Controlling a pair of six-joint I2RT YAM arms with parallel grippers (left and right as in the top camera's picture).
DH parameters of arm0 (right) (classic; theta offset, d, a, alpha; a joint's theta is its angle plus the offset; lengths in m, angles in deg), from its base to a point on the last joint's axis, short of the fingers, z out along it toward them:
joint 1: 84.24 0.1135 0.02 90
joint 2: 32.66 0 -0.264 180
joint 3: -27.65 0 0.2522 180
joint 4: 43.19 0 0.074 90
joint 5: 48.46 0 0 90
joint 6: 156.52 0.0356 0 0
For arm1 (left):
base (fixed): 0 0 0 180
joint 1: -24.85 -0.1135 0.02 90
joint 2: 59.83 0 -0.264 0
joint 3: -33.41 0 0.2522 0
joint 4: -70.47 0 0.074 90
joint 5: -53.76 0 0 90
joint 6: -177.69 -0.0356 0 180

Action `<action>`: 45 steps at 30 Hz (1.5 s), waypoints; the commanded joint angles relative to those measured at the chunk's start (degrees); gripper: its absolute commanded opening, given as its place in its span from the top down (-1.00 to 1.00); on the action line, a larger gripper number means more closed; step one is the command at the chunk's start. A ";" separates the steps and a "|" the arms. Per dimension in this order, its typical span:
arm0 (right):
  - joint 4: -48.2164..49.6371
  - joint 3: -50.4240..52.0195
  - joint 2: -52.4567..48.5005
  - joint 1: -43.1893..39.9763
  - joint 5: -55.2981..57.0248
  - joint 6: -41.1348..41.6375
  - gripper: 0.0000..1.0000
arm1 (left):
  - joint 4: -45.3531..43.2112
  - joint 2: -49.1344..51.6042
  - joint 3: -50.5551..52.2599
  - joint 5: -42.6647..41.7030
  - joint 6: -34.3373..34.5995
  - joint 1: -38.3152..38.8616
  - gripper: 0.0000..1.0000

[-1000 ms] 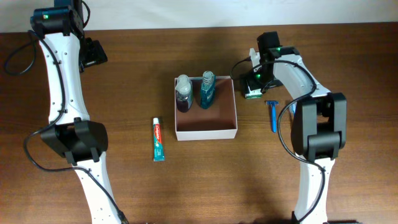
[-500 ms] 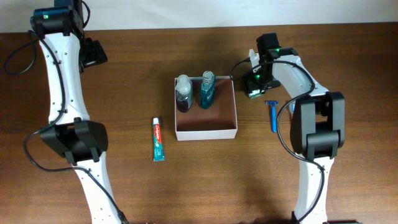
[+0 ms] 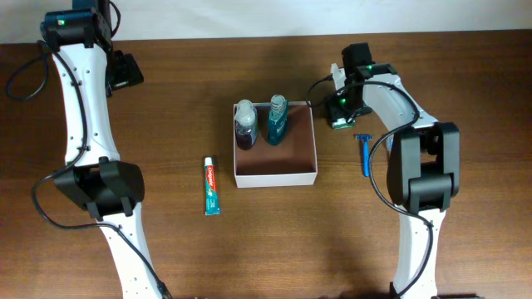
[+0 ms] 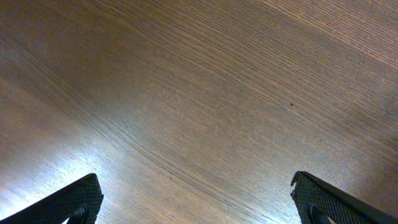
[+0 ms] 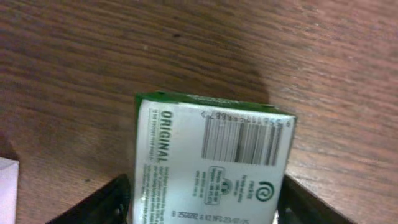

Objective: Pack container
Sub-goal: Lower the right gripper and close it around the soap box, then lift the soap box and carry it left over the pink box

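The container [image 3: 276, 177], a square white-walled box with a reddish-brown floor, sits mid-table and holds a dark bottle [image 3: 245, 124] and a teal bottle [image 3: 277, 121] along its far wall. Just right of its far corner, my right gripper [image 3: 341, 113] is closing around a green-and-white soap box [image 3: 340, 120]. In the right wrist view the soap box [image 5: 211, 165] sits in the gap of the gripper [image 5: 205, 202], with a dark finger at each side. My left gripper [image 3: 125, 71] stands open at the far left over bare wood, its gap [image 4: 199, 202] empty.
A toothpaste tube [image 3: 212, 186] lies left of the container. A blue razor [image 3: 364, 154] lies to the right of it, near the right arm's forearm. Both arm bases stand near the table's front edge.
My right gripper has begun to close around the soap box and shifted it slightly toward the far side. The left arm has not moved.
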 commanded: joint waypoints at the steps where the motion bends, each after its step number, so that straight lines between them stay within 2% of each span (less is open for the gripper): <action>1: 0.26 -0.68 -1.29 1.05 0.11 -1.49 -0.41 | 0.22 -0.28 0.17 0.42 0.79 -0.04 -0.99; 3: 0.24 -0.68 -1.29 1.18 0.11 -1.46 -0.38 | 0.22 -0.28 0.17 0.42 0.79 -0.04 -0.99; 7: 0.22 -0.68 -1.29 1.16 0.13 -1.42 -0.17 | 0.22 -0.28 0.17 0.44 0.79 -0.04 -0.99; 10: 0.24 -0.68 -1.29 1.11 0.61 -0.63 -0.12 | 0.22 -0.28 0.17 0.42 0.79 -0.04 -0.99; 15: -0.13 -0.70 -1.29 1.11 0.79 -0.57 0.09 | 0.22 -0.28 0.17 0.42 0.79 -0.04 -0.99; 25: -5.95 -4.68 -1.27 1.11 0.76 -0.55 0.12 | 0.22 -0.28 0.17 0.42 0.79 -0.04 -0.99; 32: -16.33 -16.98 -1.22 1.11 0.76 1.22 0.23 | 0.22 -0.28 0.17 0.42 0.79 -0.04 -0.99; 45: -40.17 -49.75 -1.14 1.14 -3.78 4.31 0.24 | 0.22 -0.28 0.17 0.42 0.79 -0.04 -0.99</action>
